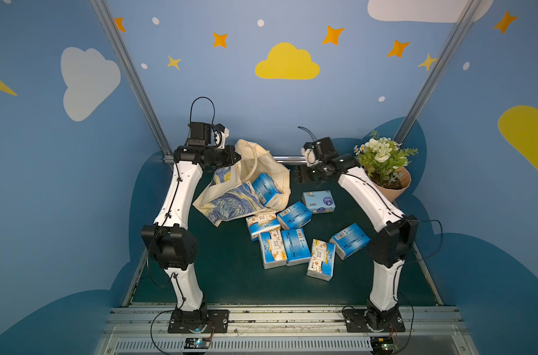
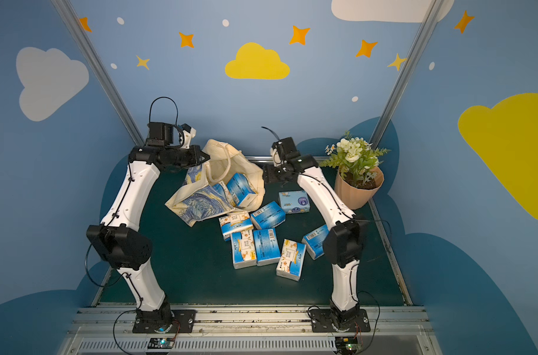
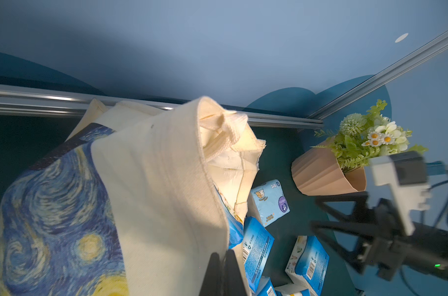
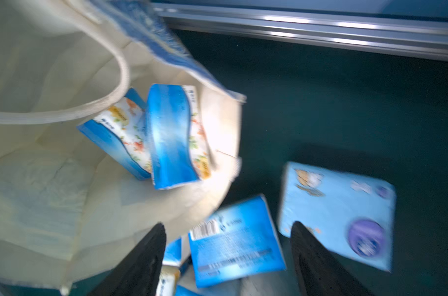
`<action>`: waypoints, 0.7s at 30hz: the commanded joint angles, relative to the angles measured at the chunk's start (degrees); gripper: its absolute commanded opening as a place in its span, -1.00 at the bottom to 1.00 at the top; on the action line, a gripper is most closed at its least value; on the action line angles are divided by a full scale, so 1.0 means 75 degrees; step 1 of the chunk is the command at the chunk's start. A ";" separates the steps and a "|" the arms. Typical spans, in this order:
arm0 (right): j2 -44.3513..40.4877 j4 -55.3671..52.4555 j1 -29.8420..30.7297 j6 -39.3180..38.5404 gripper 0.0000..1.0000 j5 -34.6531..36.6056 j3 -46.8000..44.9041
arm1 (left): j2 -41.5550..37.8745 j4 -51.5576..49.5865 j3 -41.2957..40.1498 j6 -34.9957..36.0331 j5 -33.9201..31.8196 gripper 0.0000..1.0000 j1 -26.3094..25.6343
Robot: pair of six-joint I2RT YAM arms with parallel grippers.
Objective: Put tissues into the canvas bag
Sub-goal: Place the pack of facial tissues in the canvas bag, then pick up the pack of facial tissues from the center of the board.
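Beside the canvas bag (image 1: 277, 179), the right hand (image 4: 229, 224) hangs spread (apparently empty).

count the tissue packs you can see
9. Two in the bag: blue pack, printed pack. Seven on the mat: pale pack beside the bag, six clustered packs nearer the robot. More may hide in the bag.

My left gripper (image 2: 205, 158) is pinched on the top rim of the canvas bag (image 2: 200, 201), holding its mouth up and open. A blue tissue pack (image 2: 240, 189) sits in that mouth, with another tucked beside it. My right gripper (image 2: 270, 174) hangs just beside the bag's edge, carrying nothing. The paler pack (image 2: 294, 201) lies near it on the green table (image 2: 184, 270). Six more packs (image 2: 266, 246) are scattered closer to my bases. The flowerpot (image 2: 358, 192) stands off to my right.
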 commanded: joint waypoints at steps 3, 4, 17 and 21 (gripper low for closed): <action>-0.1200 -0.1607 -0.0626 0.0656 0.58 0.1012 -0.1746 | -0.0154 0.0060 -0.0193 0.0258 -0.0051 -0.93 0.0002; -0.1397 -0.1802 -0.0648 0.0802 0.62 0.1122 -0.2027 | -0.0154 0.0031 -0.0196 0.0282 -0.0046 -0.92 0.0004; -0.3659 -0.1848 -0.1263 0.3305 0.86 0.0487 -0.5885 | -0.0051 0.0023 -0.0238 0.0353 0.0131 -0.92 0.0004; -0.3645 -0.1978 -0.1322 0.3583 0.87 0.0207 -0.6345 | 0.0085 0.0036 -0.0124 0.0319 0.0223 -0.93 0.0008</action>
